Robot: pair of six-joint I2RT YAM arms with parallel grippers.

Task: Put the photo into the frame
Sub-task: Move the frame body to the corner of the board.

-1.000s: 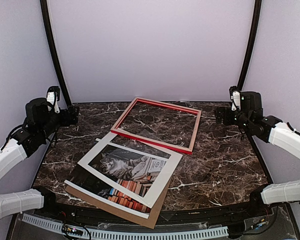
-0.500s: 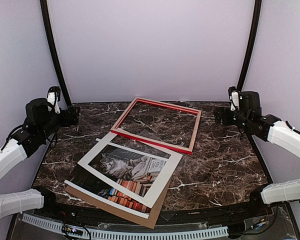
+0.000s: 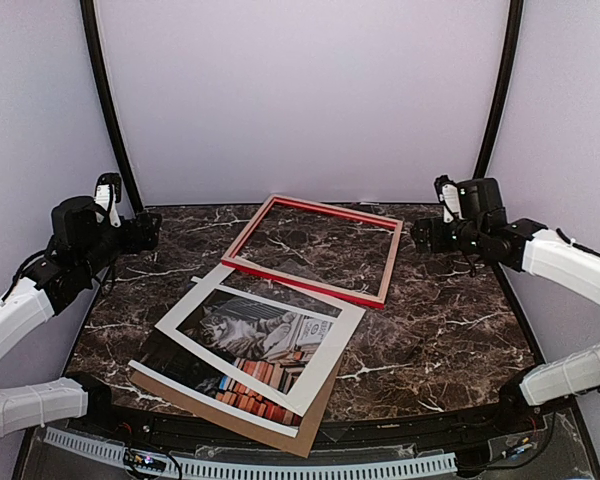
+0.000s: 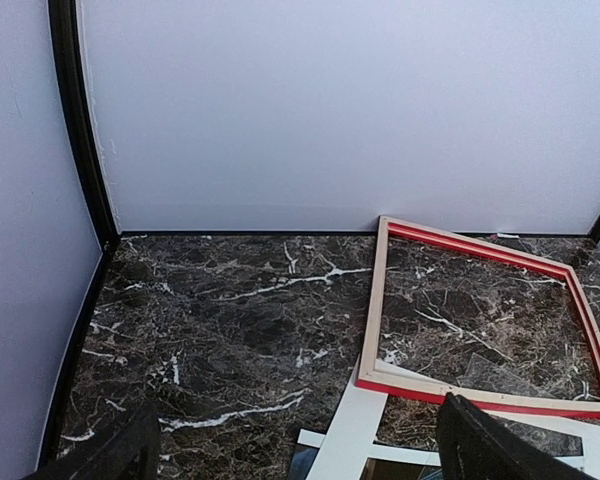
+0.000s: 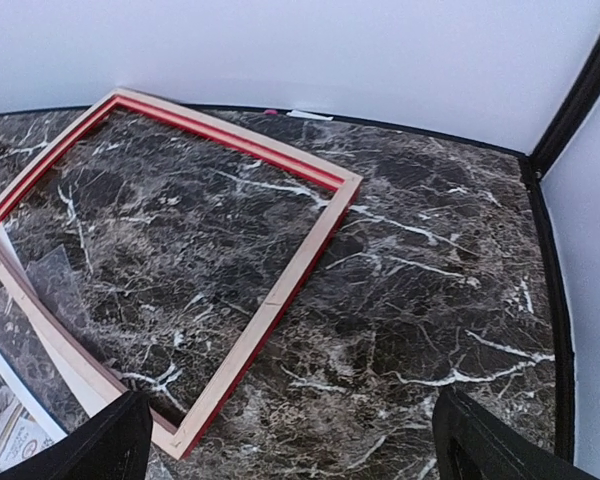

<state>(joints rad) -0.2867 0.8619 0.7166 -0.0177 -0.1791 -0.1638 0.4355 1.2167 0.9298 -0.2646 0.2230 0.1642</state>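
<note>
your left gripper hangs at the middle left of the overhead view, jaws spread wide with nothing between them. in its own wrist view the two dark fingers sit at the bottom corners, well apart. your right gripper hangs at the middle right, likewise gaping and empty, just beside the right end of the frame but not touching it. both are held above the dark marble table.

the frame lies flat in the upper centre of the overhead view, a thin red rectangle turned slightly, with pale wood showing along its rails in the wrist views. marble shows inside it, with a bit of white mat and a clear sheet.

the photo lies in the lower centre-left, face up and skewed. its grey cat shows through the cut-out of a white mat resting on top, and a strip of red-orange books peeks out below the mat's lower edge. under both sits a brown backing board, its corner jutting toward the bottom edge of the table. the mat's upper edge slips underneath the frame's near rail at the left corner.
</note>
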